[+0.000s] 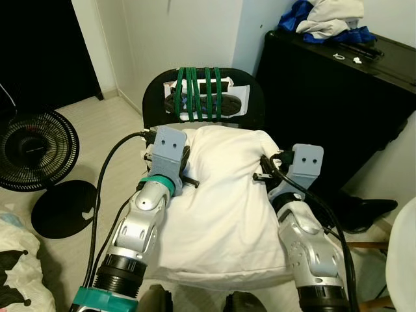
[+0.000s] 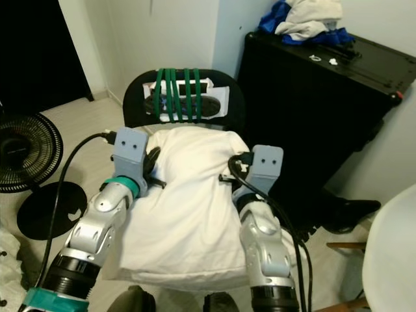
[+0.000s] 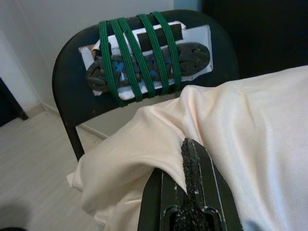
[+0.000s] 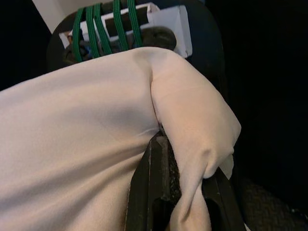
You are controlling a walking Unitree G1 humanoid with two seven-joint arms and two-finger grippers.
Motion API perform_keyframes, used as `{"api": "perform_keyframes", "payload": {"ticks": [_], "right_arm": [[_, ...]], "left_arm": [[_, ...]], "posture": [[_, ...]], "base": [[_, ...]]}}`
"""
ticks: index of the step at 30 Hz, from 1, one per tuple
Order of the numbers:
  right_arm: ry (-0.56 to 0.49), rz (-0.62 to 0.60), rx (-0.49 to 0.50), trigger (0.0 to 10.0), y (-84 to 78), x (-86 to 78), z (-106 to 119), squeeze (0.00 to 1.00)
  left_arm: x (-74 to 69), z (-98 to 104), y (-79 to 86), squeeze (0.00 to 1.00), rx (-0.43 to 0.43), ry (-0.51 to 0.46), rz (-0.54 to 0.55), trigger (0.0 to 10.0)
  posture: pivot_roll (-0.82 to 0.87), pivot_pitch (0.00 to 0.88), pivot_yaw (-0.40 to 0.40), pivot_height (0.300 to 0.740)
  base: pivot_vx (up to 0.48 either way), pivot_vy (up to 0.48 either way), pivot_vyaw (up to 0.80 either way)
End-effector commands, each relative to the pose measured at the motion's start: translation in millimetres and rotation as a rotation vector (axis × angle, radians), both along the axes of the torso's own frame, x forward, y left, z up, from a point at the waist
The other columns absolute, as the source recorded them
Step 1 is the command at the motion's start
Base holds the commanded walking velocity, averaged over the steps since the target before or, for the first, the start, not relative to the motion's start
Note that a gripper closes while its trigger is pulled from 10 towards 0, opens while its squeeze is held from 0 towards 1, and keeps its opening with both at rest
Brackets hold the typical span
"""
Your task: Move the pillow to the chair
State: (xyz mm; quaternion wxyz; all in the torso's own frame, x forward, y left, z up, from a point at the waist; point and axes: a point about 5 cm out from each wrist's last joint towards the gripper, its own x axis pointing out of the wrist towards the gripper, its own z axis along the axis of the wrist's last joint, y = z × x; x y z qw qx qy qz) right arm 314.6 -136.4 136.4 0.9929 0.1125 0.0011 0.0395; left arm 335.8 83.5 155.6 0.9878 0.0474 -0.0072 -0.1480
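No legible brand, label or writing is being shown on any item.

A black floor fan (image 1: 34, 149) is being seen at 9 o'clock, standing on the pale floor (image 1: 107, 120). The left gripper (image 3: 190, 159) is being held clenched on the left edge of the white pillow (image 1: 224, 201); in the left wrist view, cloth is being pinched between its black fingers (image 3: 195, 187). The pillow is being carried between both arms at centre, its far edge just before the backrest of the black chair (image 1: 156, 91) at 12 o'clock. A dark object (image 3: 144, 65) on white backing is being strapped to that backrest by green cords (image 1: 198, 91); its treaded, sole-like surface is being resolved in the left wrist view, not in the eye views. The right gripper (image 4: 166, 166) is being held clenched on the pillow's right corner, a fold of cloth being gripped between its fingers. A black case (image 1: 338, 97) is being seen at 2 o'clock, with blue and white clothing (image 1: 328, 19) piled on top.
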Motion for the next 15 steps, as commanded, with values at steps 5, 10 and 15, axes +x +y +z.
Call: {"api": "perform_keyframes", "payload": {"ticks": [5, 10, 15], "right_arm": [[-0.029, 0.015, -0.002, 10.0, 5.7, -2.6, 4.0, 0.0], [-0.025, 0.004, 0.003, 10.0, 4.0, -4.7, 2.3, 0.0], [-0.023, -0.004, 0.007, 10.0, 3.3, -4.8, 1.6, 0.0]], "left_arm": [[-4.2, 11.2, -16.1, 0.0, 0.002, -0.07, -0.079, 10.0], [-5.0, 10.8, -18.3, 0.0, 0.006, -0.069, -0.093, 10.0], [-4.9, 11.4, -18.7, 0.0, 0.007, -0.071, -0.098, 10.0]], "posture": [[-0.05, 0.013, 0.058, 0.639], [-0.05, 0.012, 0.065, 0.639], [-0.05, 0.011, 0.068, 0.639]], "base": [[0.0, 0.0, 0.0], [0.0, 0.0, 0.0], [0.0, 0.0, 0.0]]}}
